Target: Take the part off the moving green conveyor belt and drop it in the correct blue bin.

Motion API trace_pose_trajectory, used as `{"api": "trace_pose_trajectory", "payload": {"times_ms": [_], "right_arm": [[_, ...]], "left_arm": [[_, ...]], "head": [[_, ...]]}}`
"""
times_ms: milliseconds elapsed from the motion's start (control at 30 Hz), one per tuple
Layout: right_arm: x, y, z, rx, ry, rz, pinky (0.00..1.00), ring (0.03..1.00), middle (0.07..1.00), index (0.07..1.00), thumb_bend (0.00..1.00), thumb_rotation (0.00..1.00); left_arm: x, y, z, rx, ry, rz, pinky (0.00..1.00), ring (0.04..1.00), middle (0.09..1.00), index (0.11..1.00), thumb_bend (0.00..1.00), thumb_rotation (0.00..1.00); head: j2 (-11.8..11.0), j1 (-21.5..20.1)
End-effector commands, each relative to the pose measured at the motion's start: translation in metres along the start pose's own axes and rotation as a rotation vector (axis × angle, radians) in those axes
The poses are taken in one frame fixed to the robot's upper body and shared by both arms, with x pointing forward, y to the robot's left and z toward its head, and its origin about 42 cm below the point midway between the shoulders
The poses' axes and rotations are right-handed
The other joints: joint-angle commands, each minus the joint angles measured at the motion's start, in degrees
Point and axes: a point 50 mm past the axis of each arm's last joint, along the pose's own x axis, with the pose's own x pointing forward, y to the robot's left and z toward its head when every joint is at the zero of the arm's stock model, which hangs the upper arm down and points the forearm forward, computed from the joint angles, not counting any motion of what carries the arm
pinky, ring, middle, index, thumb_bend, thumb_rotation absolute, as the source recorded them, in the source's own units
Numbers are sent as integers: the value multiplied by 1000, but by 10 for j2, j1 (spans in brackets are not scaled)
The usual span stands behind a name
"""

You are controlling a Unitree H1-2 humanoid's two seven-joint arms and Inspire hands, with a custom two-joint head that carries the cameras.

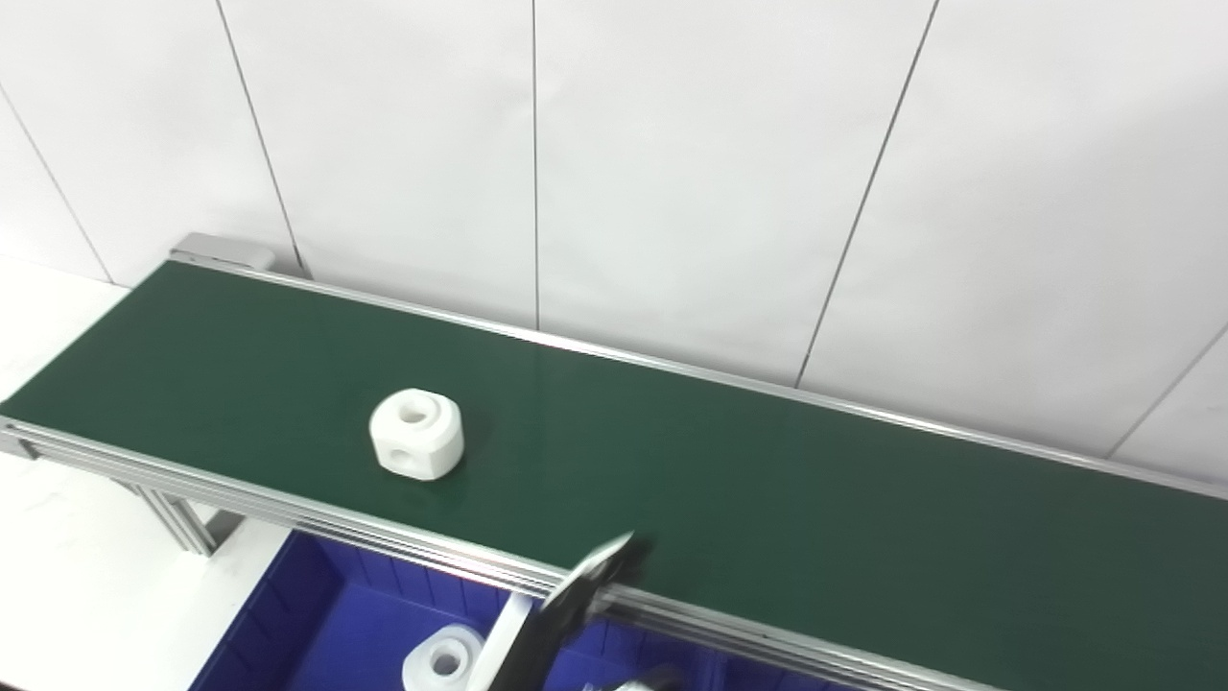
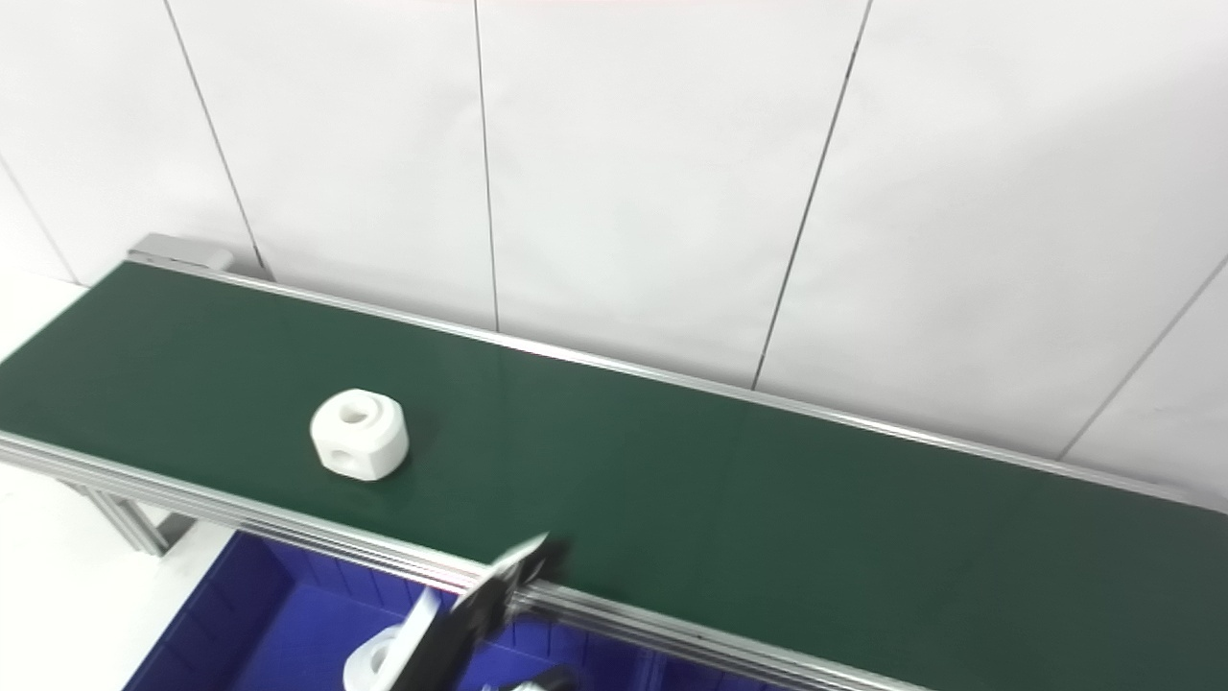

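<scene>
A white part lies unlabelled on the green conveyor belt; the hand rises below, its grip unclear.

the green conveyor belt runs slantwise between silver aluminium rails, along a white panelled wall. one white part with round holes lies directly on the belt, toward the belt's left end, nearer the front rail.

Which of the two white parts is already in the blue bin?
The white part at the bottom edge, inside the blue bin. The other white part sits on the green belt.
</scene>
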Motion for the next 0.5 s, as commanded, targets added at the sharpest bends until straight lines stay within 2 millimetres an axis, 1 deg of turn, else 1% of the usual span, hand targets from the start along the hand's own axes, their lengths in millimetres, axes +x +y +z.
{"api": "trace_pose_trajectory", "payload": {"times_ms": [0, 33, 67, 100, 133, 167, 233, 300, 467], "right_arm": [[1, 4, 13, 13, -89, -8, 768, 832, 936, 917, 517, 1000], [1, 5, 13, 16, -90, -6, 765, 832, 938, 920, 526, 1000], [1, 6, 14, 18, -91, -4, 765, 836, 942, 926, 543, 1000], [0, 7, 15, 21, -92, -4, 765, 836, 942, 927, 546, 1000], [0, 8, 15, 22, -93, -6, 764, 837, 943, 929, 554, 1000], [0, 9, 16, 23, -95, -8, 761, 837, 942, 931, 564, 1000], [-1, 11, 17, 22, -97, -14, 758, 835, 939, 932, 575, 1000], [-1, 12, 17, 20, -99, -15, 756, 833, 939, 931, 587, 1000], [0, 14, 18, 39, -99, -2, 785, 852, 951, 939, 602, 996]], "left_arm": [[19, 29, -3, 256, -94, -55, 588, 728, 828, 828, 989, 465], [28, 38, -6, 354, -124, -79, 628, 744, 829, 828, 995, 448], [35, 45, -8, 436, -150, -100, 708, 775, 832, 824, 1000, 409], [42, 50, -10, 498, -168, -117, 718, 780, 833, 823, 1000, 404], [48, 55, -12, 546, -179, -136, 749, 796, 837, 822, 1000, 387], [55, 60, -15, 585, -192, -152, 770, 813, 843, 818, 1000, 354], [67, 69, -21, 647, -202, -175, 773, 807, 844, 815, 1000, 323], [76, 75, -28, 688, -201, -191, 779, 806, 849, 816, 1000, 320], [102, 88, -56, 767, -152, -235, 808, 825, 847, 823, 997, 321]], "head": [[2, -1], [4, -3], [6, -5], [7, -7], [9, -9], [9, -10], [11, -12], [13, -14], [17, -18]]}}
